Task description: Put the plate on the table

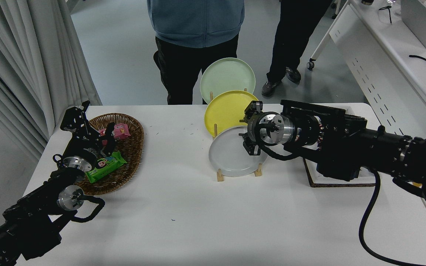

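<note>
- The plate (231, 155), round matte light grey, stands tilted in a wooden rack (220, 175) on the smooth white table (183, 214).
- The right gripper (249, 130) is at its right rim; grip indiscernible.
- The left gripper (76, 115), over a woven wicker basket (133, 147), likewise unreadable.

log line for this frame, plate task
stage: reach | right gripper: at right rim of grey plate, grasp unclear | plate: upright in wooden rack, not yet on table | left gripper: parked over basket
</note>
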Tool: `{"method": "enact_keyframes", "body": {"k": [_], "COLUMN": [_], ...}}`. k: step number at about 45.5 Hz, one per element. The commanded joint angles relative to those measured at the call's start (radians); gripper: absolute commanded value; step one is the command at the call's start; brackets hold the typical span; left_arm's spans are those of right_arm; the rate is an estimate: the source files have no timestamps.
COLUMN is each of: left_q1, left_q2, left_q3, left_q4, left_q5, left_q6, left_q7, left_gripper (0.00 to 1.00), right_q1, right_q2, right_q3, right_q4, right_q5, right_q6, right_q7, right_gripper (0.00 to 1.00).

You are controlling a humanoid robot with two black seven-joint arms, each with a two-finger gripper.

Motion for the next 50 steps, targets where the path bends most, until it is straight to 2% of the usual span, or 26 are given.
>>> {"method": "enact_keyframes", "body": {"k": [1,6,24,28,50], "left_q1": [0.001,0.001,0.001,0.001,0.001], "left_q2": [0.000,0.000,0.000,0.000,0.000], "left_q3": [0.000,0.000,0.000,0.000,0.000], "left_q4": [0.000,0.000,0.000,0.000,0.000], "left_q5": [0.000,0.000,0.000,0.000,0.000], "left_q6": [0.001,-0.001,-0.001,-0.001,-0.001], "left_q7": [0.000,0.000,0.000,0.000,0.000], "left_gripper": [1.00,1.00,1.00,1.00,1.00], "right_q1": [0.000,0.000,0.000,0.000,0.002], "right_q2": [0.000,-0.001,-0.005,-0.006,-0.017], "right_q3": [0.002,0.002,0.007,0.007,0.008], "right_q4": [-0.001,0.001,-0.001,-0.001,-0.001], "right_q5": [-0.002,-0.003,-0.006,-0.006,-0.008], "right_q6": [0.000,0.000,0.003,0.008,0.014], "right_q7": [-0.004,-0.004,-0.004,-0.006,-0.012], "right_gripper": [0.35,0.31,0.31,0.26,0.20]}}
